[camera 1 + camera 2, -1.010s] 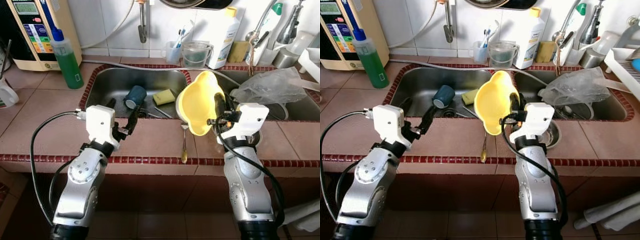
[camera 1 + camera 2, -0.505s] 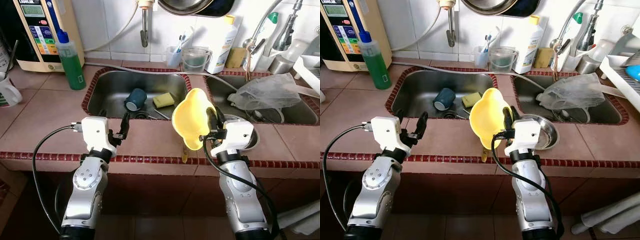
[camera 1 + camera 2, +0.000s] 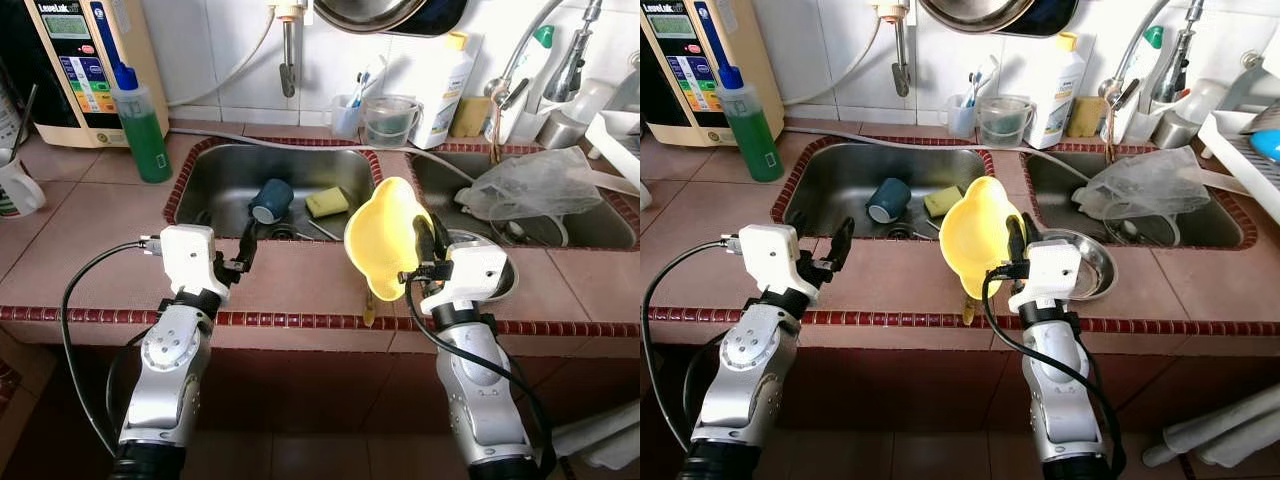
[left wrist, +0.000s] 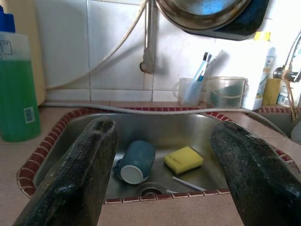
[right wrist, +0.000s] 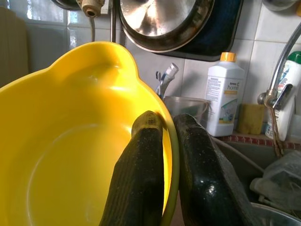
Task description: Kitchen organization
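Plainly the biggest worry is the yellow bowl [image 3: 385, 238]: the right gripper [image 5: 173, 141] pinches only its rim, one finger inside and one outside, holding it tilted on edge above the counter's front. With so thin a bite, I judge a swing could twist it loose, or knock its far lip against the metal plate [image 3: 1085, 262] just beyond the gripper, or the spoon [image 3: 368, 300] lying below it.

Ahead of the left gripper [image 3: 246, 247], whose fingers stand wide apart holding nothing, lies the left sink [image 4: 70, 129] with a blue mug [image 4: 136, 161] on its side, a yellow sponge [image 4: 183, 159] just beside that, and a thin utensil near the drain. Beyond the right gripper, a crumpled plastic bag [image 3: 545, 178] crowds the right sink, leaving little room to set the bowl.
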You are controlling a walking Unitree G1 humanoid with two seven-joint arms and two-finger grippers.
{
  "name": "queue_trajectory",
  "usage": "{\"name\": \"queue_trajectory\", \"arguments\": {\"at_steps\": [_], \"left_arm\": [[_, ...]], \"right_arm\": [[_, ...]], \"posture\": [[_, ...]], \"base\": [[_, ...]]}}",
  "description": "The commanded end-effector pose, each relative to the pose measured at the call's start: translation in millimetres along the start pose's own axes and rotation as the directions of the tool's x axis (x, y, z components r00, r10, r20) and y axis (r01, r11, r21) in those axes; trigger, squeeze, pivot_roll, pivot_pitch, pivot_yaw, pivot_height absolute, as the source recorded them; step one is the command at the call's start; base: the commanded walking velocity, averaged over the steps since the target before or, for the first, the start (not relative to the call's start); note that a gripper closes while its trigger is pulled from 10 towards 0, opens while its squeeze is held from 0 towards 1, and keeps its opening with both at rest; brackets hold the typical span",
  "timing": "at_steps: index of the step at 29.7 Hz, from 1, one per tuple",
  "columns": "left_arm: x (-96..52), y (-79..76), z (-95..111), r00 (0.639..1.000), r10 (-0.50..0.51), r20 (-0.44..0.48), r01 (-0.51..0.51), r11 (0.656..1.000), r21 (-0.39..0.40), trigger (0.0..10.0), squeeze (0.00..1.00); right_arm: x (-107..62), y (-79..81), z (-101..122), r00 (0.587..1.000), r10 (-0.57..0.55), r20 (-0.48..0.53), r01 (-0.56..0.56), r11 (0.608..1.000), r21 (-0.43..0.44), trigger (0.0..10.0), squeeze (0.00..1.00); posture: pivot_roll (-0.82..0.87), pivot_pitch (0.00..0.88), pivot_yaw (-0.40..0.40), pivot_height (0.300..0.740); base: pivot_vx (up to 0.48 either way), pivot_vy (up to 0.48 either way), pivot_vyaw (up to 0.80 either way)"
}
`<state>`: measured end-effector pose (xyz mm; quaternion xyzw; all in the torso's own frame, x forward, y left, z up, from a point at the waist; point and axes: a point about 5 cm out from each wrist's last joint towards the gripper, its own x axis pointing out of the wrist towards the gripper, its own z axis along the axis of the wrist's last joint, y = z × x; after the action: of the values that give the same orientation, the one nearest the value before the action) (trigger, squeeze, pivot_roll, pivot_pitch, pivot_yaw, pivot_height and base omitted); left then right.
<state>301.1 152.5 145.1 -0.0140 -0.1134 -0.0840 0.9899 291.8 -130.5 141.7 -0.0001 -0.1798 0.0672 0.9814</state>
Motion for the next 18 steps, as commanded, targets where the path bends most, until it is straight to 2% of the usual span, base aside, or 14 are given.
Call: {"name": "queue_trajectory", "arguments": {"at_steps": [1,5,18], "left_arm": [[2.1,2.7,2.5,1.0,0.012,0.004,-0.012,1.0,-0.002,10.0,0.0],[0.5,1.1,2.9,1.0,0.011,0.005,-0.011,1.0,0.0,10.0,0.0],[1.2,-0.1,3.2,1.0,0.019,0.001,-0.019,1.0,0.009,10.0,0.0]], "right_arm": [[4.8,2.1,4.3,0.999,0.018,0.029,-0.017,1.0,-0.003,10.0,0.0],[6.6,4.2,4.9,0.999,0.025,0.032,-0.025,1.0,0.003,10.0,0.0],[8.7,7.0,5.6,0.999,0.036,0.036,-0.036,0.999,0.016,10.0,0.0]], "posture": [[-0.03,0.0,-0.01,0.74],[-0.03,0.0,-0.013,0.74],[-0.03,0.0,-0.018,0.74]], "base": [[0.0,0.0,0.0],[0.0,0.0,0.0],[0.305,0.0,0.0]]}}
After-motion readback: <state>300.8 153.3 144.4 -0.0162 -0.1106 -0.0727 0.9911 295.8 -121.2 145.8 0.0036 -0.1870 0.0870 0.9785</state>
